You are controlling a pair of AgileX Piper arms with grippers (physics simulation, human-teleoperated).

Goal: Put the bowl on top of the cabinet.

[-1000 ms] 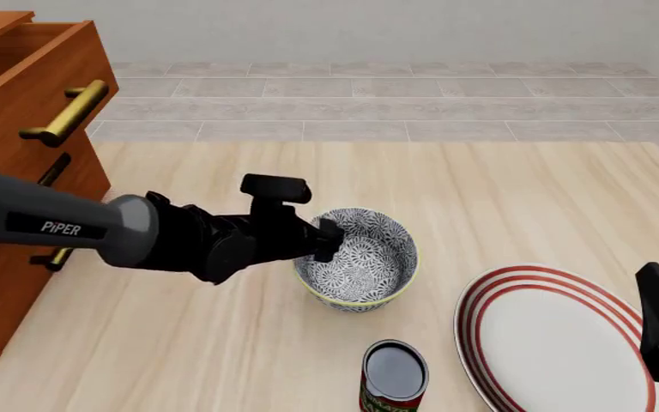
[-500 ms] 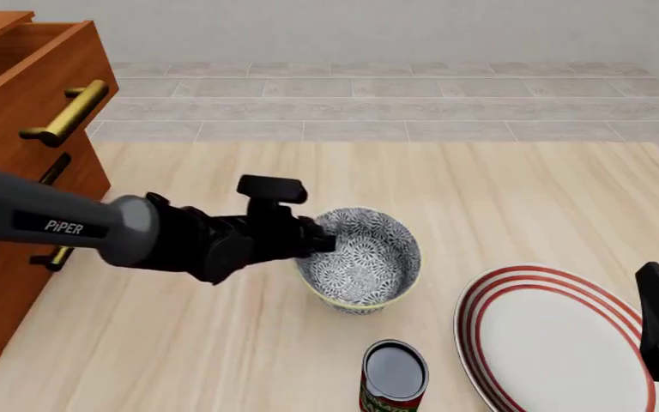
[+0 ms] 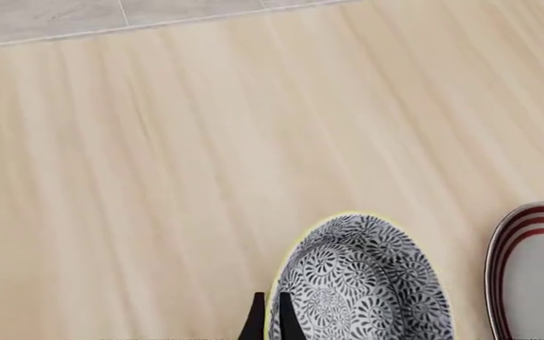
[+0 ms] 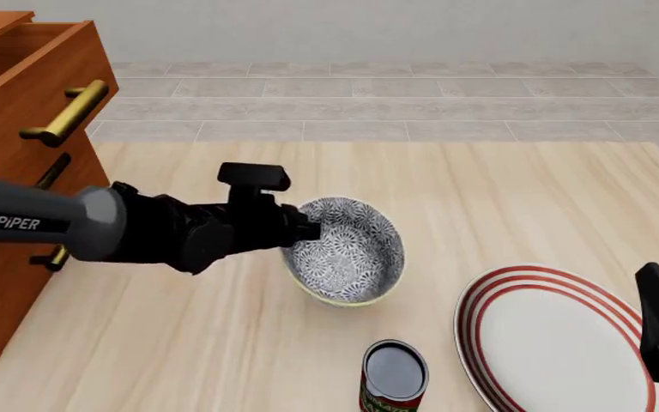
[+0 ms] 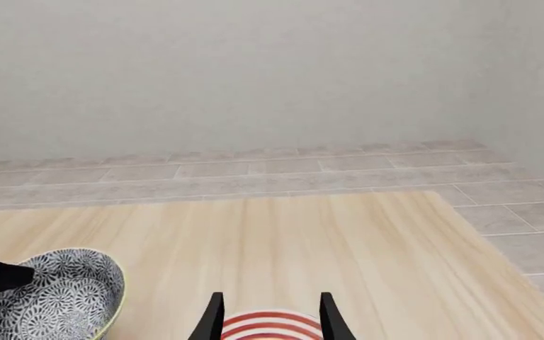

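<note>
the left gripper (image 4: 310, 228) has its fingers pinched on the left rim of the bowl (image 4: 345, 251), one finger inside and one outside. the bowl looks tipped, its mouth leaning toward the plate (image 4: 559, 339), so i'd guess the lift is just starting. it sits between the cabinet (image 4: 21, 172) and the plate, just past the can (image 4: 394, 376).

next it has to go up well above the cabinet's top and swing over to it, and the top drawer hangs open in the way. that rim pinch looks thin to me, so the bowl could swivel.

the right gripper (image 5: 268, 319) is parked over the plate, fingers spread, nothing between them.

count: one bowl, one cabinet, one plate, one can, two arms.
</note>
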